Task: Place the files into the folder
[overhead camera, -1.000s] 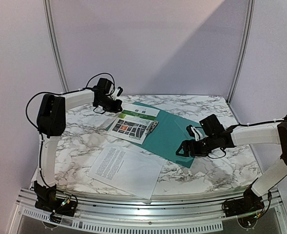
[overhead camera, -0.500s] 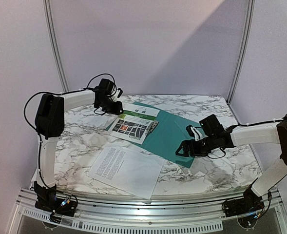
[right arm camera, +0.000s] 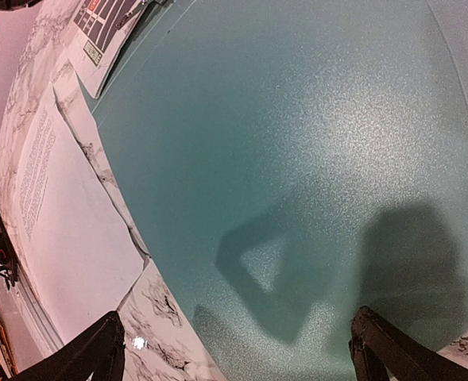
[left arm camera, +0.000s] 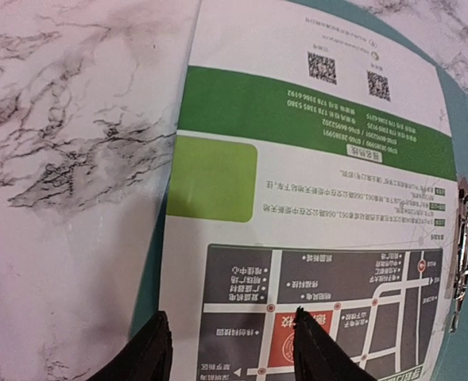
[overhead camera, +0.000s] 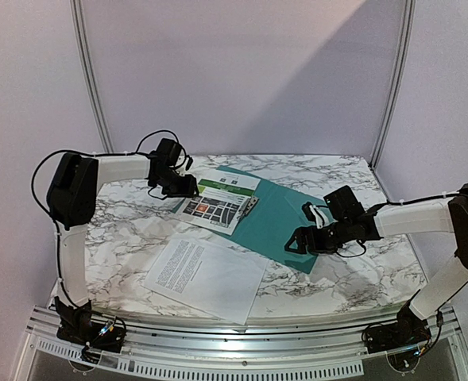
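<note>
The teal folder (overhead camera: 285, 222) lies open and flat at the table's middle. Its metal clip (overhead camera: 252, 206) shows beside the green-headed map sheet (overhead camera: 218, 198), which rests on the folder's left half. My left gripper (overhead camera: 179, 187) hovers open over that sheet's left edge; the map sheet (left arm camera: 313, 182) lies flat below my left gripper (left arm camera: 234, 349), with nothing between the fingers. The white text sheet (overhead camera: 206, 274) lies loose on the marble in front of the folder. My right gripper (overhead camera: 297, 242) is wide open and empty just above the folder's near right part (right arm camera: 297, 119).
The marble table (overhead camera: 130, 222) is backed by lilac walls with two metal posts (overhead camera: 90, 79). In the right wrist view the white sheet (right arm camera: 67, 222) lies left of the folder's edge. An aluminium rail (overhead camera: 234, 349) runs along the near edge.
My left gripper has gone from shut to open and drifted slightly left and nearer, leaving the map sheet lying on the folder. The right arm has barely moved.
</note>
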Motion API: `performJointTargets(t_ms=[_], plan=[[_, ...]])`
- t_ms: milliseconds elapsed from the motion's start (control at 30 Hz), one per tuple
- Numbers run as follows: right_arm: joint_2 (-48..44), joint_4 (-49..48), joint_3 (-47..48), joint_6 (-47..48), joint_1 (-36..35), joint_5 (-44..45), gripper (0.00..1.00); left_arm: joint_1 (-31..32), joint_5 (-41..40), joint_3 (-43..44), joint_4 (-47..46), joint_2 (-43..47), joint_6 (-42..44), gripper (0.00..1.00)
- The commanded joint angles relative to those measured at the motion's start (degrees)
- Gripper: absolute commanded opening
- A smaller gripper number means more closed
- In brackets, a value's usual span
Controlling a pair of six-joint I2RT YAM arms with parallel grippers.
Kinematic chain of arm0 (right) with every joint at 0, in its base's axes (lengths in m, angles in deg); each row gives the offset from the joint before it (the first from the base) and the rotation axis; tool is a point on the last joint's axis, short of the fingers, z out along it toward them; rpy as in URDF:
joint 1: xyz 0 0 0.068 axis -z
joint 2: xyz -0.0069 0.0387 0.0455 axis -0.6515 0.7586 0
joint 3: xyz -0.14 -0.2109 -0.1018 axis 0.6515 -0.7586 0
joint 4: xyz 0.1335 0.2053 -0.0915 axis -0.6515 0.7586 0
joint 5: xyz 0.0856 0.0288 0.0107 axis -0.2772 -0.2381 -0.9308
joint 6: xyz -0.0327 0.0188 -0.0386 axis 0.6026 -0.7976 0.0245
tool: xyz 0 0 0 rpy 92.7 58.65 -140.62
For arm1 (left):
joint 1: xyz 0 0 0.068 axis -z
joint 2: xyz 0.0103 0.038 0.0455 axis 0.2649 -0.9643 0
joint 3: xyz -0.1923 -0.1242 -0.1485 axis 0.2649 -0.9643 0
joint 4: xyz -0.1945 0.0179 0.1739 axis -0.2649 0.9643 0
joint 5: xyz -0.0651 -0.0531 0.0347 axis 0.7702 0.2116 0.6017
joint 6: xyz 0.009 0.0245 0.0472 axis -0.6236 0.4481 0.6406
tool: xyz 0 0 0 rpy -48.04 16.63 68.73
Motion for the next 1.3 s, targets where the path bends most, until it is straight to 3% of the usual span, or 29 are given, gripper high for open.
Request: performJointTargets(t_ms=[0,567,1267], plan=[[0.7,1.7,-0.8,0.2,0.3,-0.1,0.99,0.5,0.8,-0.9,-4.2,-0.8,-2.4,0.53],[0.7,1.6,-1.5,0.1,0.2,-0.1,0.99,0.5,0.6,-1.8,-6.9,-3.8,-2.9,0.66],[1.0,1.5,-2.0,0.0,0.3,-0.1,0.99,0.4,5.6,3.0,-9.2,-8.2,-0.5,0.62]])
